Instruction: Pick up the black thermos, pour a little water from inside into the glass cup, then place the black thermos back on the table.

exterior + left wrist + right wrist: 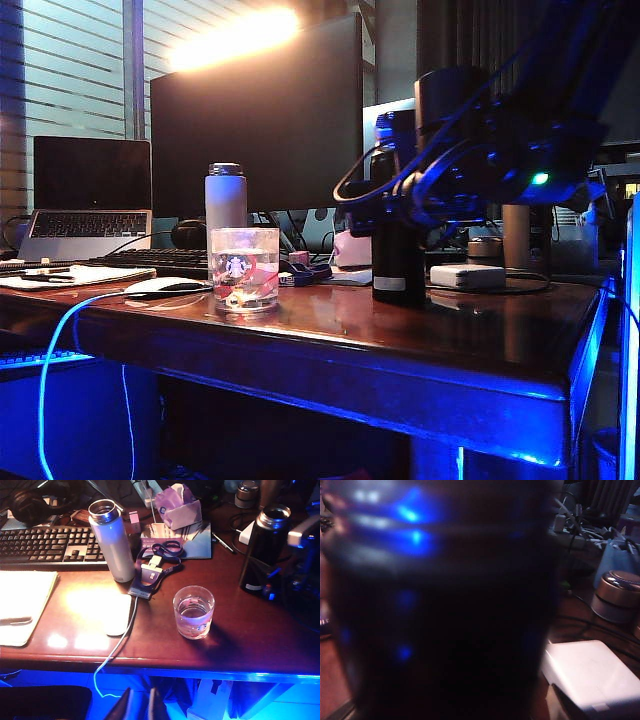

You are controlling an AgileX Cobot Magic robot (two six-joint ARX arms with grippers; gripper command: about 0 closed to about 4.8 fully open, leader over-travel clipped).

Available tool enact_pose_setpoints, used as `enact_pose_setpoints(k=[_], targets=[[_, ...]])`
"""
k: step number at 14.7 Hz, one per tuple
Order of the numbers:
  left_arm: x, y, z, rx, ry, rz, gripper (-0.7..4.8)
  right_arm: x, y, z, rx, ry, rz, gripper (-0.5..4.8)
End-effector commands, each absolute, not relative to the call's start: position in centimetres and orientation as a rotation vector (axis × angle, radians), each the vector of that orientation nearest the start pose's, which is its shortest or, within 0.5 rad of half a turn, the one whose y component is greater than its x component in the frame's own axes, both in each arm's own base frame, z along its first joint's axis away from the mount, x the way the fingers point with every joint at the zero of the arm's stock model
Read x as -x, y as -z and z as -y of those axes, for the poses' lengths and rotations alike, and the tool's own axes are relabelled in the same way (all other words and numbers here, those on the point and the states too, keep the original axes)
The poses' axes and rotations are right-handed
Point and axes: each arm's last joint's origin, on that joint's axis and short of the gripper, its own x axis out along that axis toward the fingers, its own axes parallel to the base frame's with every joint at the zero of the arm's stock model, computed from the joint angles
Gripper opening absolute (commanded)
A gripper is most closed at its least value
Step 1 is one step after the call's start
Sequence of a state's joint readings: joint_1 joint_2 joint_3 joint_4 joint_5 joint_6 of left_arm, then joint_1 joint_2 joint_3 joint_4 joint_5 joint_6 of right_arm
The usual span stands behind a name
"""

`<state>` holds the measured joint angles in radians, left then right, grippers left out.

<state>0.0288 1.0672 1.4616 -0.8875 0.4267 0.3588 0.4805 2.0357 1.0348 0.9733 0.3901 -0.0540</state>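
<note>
The black thermos [398, 262] stands upright on the table [420, 340], right of the glass cup [244, 268], which holds some water. The right gripper [400, 190] sits at the thermos's upper body, jaws spread wide around it, contact unclear. The left gripper [140, 707] hangs off the table's near edge, fingers narrow, empty.

Right hand [400, 215] wide open; left hand [140, 707] high.

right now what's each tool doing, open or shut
Left tool: off the table's near edge, fingers close together, holding nothing.
Right tool: at the black thermos, open, not gripping it yet.
</note>
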Motion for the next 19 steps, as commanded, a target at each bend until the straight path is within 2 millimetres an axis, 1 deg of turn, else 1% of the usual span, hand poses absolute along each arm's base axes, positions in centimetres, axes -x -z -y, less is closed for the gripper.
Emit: enact_pose_setpoints(k=[1, 4, 7, 14, 15, 16, 17, 18, 19], targets=[[-17.8, -44.2, 0.7, -0.234, 0.473, -0.394, 0.57, -37.7, -16.9, -18.4, 0.062, -0.098, -0.009, 4.79], [-17.8, -44.2, 0.7, -0.233, 0.474, -0.395, 0.57, -37.9, -16.9, -18.0, 0.063, -0.081, -0.01, 4.79], [-17.8, -44.2, 0.7, -0.232, 0.476, -0.395, 0.57, -38.2, -16.3, -17.7, 0.066, -0.072, -0.019, 4.79], [-17.8, -44.1, 0.7, -0.231, 0.477, -0.402, 0.57, -38.7, -16.6, -17.7, 0.062, -0.071, -0.009, 4.79], [-17.7, -44.1, 0.7, -0.23, 0.477, -0.402, 0.57, -38.7, -16.6, -17.7, 0.062, -0.072, -0.008, 4.58], [-17.7, -44.1, 0.7, -0.23, 0.477, -0.402, 0.57, -38.7, -16.6, -17.7, 0.062, -0.073, -0.009, 2.54], [-17.7, -44.1, 0.7, -0.23, 0.477, -0.403, 0.57, -38.7, -16.6, -17.7, 0.062, -0.072, -0.009, 1.26], [-17.7, -44.1, 0.7, -0.23, 0.477, -0.403, 0.57, -38.7, -16.6, -17.7, 0.062, -0.071, -0.008, 0.89], [-17.7, -44.1, 0.7, -0.23, 0.477, -0.402, 0.57, -38.7, -16.6, -17.7, 0.061, -0.072, -0.008, 0.85]])
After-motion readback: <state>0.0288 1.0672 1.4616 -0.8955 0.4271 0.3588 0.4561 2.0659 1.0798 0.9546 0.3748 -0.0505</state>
